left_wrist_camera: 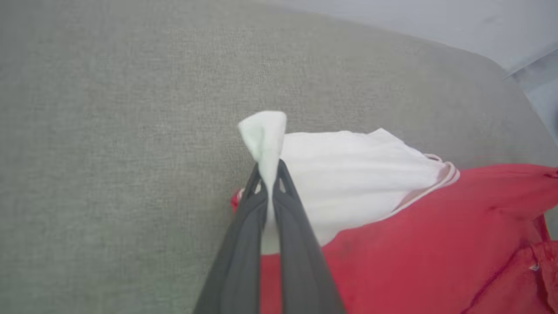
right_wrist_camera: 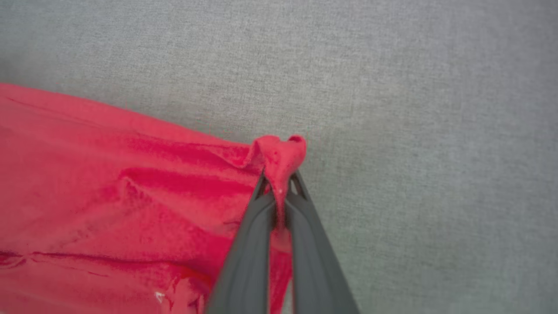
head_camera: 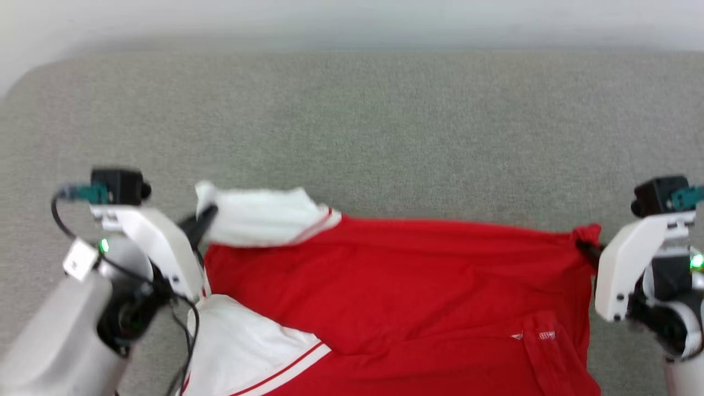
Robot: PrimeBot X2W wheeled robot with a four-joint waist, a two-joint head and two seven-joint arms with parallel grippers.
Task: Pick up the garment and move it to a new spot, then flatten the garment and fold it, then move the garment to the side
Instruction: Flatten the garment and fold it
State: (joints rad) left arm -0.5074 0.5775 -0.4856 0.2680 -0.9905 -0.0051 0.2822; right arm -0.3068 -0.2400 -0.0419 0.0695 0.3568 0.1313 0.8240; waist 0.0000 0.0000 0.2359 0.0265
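Spanning 9-to-3 o'clock, the garment (head_camera: 396, 275) stretched between 2 clenched grippers: left gripper (left_wrist_camera: 270, 173) grasping its white sleeve (left_wrist_camera: 357, 161), right gripper (right_wrist_camera: 281, 185) its red corner (right_wrist_camera: 279, 152).

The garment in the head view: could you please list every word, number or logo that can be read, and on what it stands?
No text reads clearly.
The small white tag on the red garment, lower right: red marks, too small and blurred to read.
The white speck beside it: too small to tell.
The upper white sleeve: no print showing.
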